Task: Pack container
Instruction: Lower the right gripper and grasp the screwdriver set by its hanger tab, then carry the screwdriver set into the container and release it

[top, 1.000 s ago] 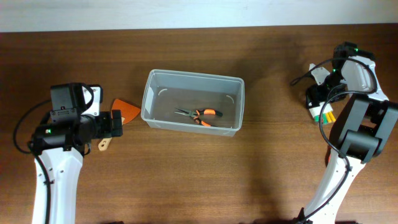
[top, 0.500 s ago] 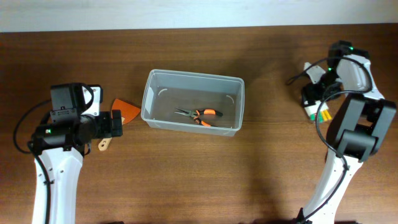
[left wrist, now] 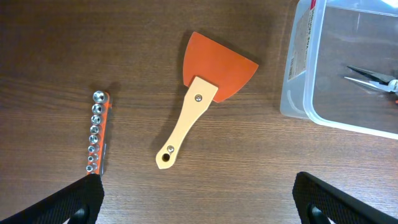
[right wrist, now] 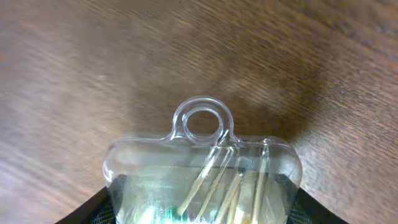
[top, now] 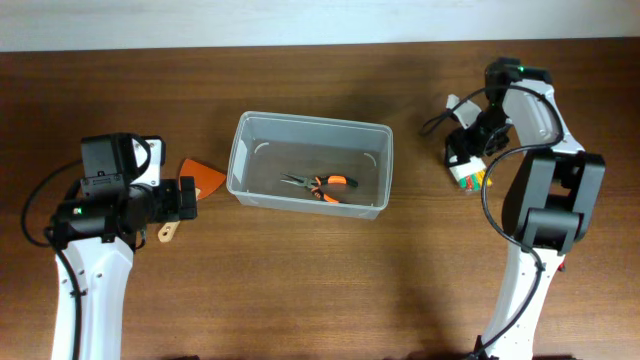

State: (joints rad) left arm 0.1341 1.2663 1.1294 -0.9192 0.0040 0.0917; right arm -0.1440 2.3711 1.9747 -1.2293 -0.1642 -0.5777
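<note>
The container point(top: 236, 160), a clear plastic tub, stands in the middle of the table with orange-handled pliers point(top: 322, 184) lying inside. In the left wrist view its corner point(left wrist: 305, 62) and the pliers' tips point(left wrist: 373, 78) show at the right. My left gripper point(top: 190, 197) hangs open above the table just left of the tub, over an orange scraper point(left wrist: 211, 81) with a wooden handle. My right gripper point(top: 468, 160) is right of the tub, shut on a small clear packet point(right wrist: 202, 174) of sticks and coloured bits, whose hanging loop points away from the jaws.
A rail of several sockets point(left wrist: 98, 132) lies left of the scraper. The right arm's black cable point(top: 440, 118) loops beside the gripper. Bare wood lies between the packet and the tub's right wall point(top: 386, 165).
My right gripper has carried the clear packet leftward toward the tub. The left arm, scraper and pliers have not moved.
</note>
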